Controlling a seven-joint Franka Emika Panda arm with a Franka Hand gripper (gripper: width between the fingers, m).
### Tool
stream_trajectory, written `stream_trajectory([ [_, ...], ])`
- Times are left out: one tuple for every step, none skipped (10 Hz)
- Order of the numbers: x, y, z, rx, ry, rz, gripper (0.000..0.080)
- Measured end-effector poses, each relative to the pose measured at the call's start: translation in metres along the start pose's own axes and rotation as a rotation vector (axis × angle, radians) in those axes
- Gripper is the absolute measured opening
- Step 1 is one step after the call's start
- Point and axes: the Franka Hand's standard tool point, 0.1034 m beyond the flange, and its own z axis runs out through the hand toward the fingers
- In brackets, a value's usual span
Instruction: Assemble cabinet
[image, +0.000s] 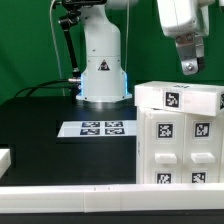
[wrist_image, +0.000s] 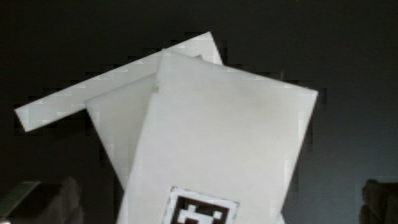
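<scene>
In the exterior view, the cabinet (image: 180, 138) stood at the exterior view's right, near the front edge of the black table (image: 40, 125). It was a tall white plastic box with recessed panels, each carrying a black-and-white square tag, and a flat white slab lay across its top with a tag of its own. The gripper (image: 190, 68) hung just above that top slab, at the end of the white arm coming down from the upper right. Its silver fingers were close over the cabinet, but whether they were spread or closed could not be told from here. The marker board (image: 101, 128), a thin flat white sheet with four printed tags, lay on the table to the left of the cabinet, in front of the arm's round white base (image: 102, 70). A smaller white piece (image: 4, 157) showed at the left edge.

In the wrist view, the cabinet (wrist_image: 205, 140) filled the middle as a smooth, matte white block with sharp edges and a thin panel jutting out at an angle. One tag was partly seen on its near face. Dark blurred finger shapes (wrist_image: 45, 200) flanked it at either side, standing apart from the white plastic and not clamped on it.
</scene>
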Motion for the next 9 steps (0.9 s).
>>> stream_trajectory([
  [-0.0014, -0.0032, 0.0002, -0.003, 0.004, -0.138, 0.0796],
  [-0.0009, -0.0032, 0.0019, -0.005, 0.010, -0.292, 0.0796],
  [-0.0004, -0.0032, 0.0036, -0.008, 0.012, -0.407, 0.0796],
  [0.0008, -0.0043, 0.0041, -0.008, 0.012, -0.513, 0.0796],
  [0.0038, -0.0064, 0.0041, -0.008, 0.013, -0.632, 0.0796],
  [0.0035, -0.0062, 0.0042, -0.008, 0.013, -0.680, 0.0796],
  [0.0038, -0.0063, 0.0042, -0.009, 0.013, -0.747, 0.0796],
  [0.0042, -0.0064, 0.0042, -0.010, 0.014, -0.816, 0.0796],
  [0.0044, -0.0065, 0.0041, -0.010, 0.014, -0.894, 0.0796],
])
